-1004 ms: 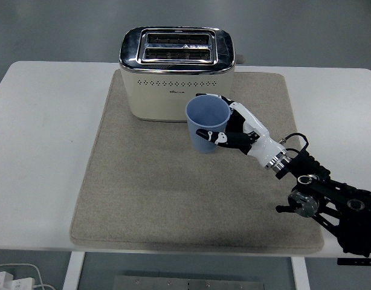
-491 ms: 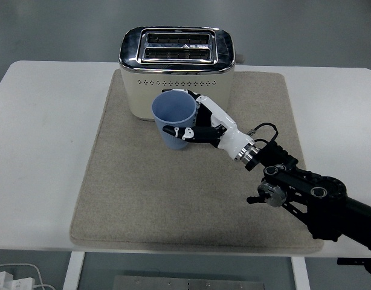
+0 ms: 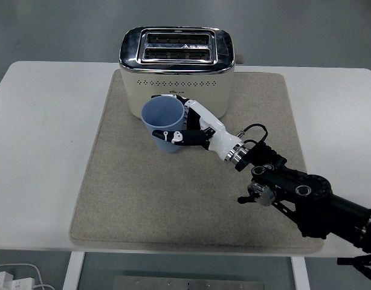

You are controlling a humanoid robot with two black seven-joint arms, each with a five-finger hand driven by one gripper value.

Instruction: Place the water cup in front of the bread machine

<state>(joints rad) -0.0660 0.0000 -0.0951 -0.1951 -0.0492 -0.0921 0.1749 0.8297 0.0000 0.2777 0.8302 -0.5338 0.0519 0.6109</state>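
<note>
The pale blue plastic water cup (image 3: 163, 125) sits upright in your right hand (image 3: 194, 128), whose white and black fingers wrap its side from the right in a closed grasp. You have it over the beige fabric mat (image 3: 173, 199), just in front of the cream toaster with the chrome top (image 3: 177, 71) and a little left of its centre. Whether its base touches the mat you cannot tell from this view. The carry looks nearly done; what is left for you is to lower it if needed, loosen the fingers and draw the arm back without tipping it. Your left hand is out of view.
</note>
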